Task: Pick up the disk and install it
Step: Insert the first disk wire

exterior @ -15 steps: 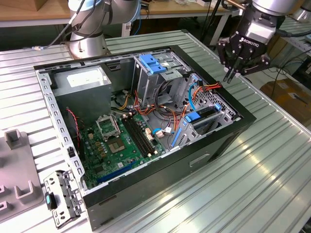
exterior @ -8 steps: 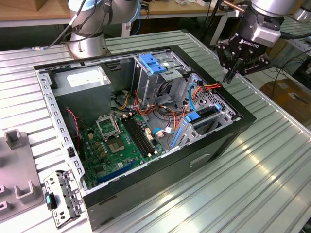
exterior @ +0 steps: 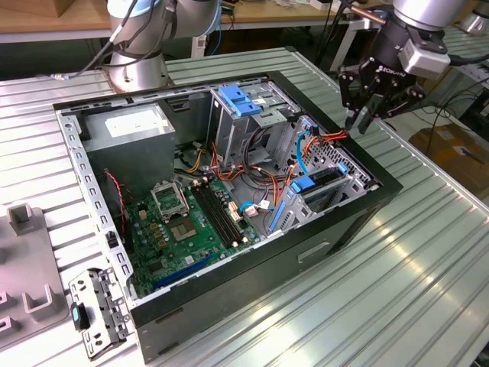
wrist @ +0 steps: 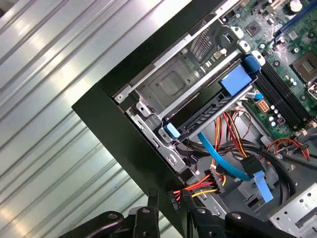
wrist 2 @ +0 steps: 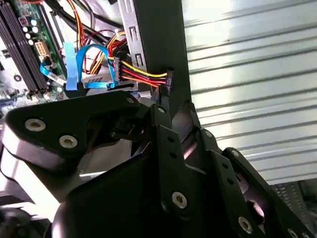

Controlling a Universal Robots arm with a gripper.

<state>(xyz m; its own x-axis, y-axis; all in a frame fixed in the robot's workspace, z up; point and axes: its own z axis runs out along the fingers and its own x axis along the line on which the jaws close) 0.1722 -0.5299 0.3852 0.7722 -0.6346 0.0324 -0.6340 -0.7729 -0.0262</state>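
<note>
Arm is angled down over the open black steel PC case. Its gripper points at the case's rim on the exterior view's right side, next to the drive cage. I can't tell whether the gripper is clamped or free. In the first wrist view a small black power connector on red/yellow/black wires sits right at its tip, against the case wall, but the contact itself isn't clear. The disk is inside the case, slotted into the grey sheet-metal drive cage at that same rim. Its dark edge shows, framed by the blue plastic carrier with a rounded tab at each end. A flat blue data cable loops through the case interior beside the cage, next to the wire bundle. The green motherboard lies flat on the case floor, mid-case, with black RAM slots and a square CPU socket. A blue plastic bracket tops the upper bay by the case's far wall. The case rests on a ribbed aluminium table, which is glossy with long parallel grooves.
</note>
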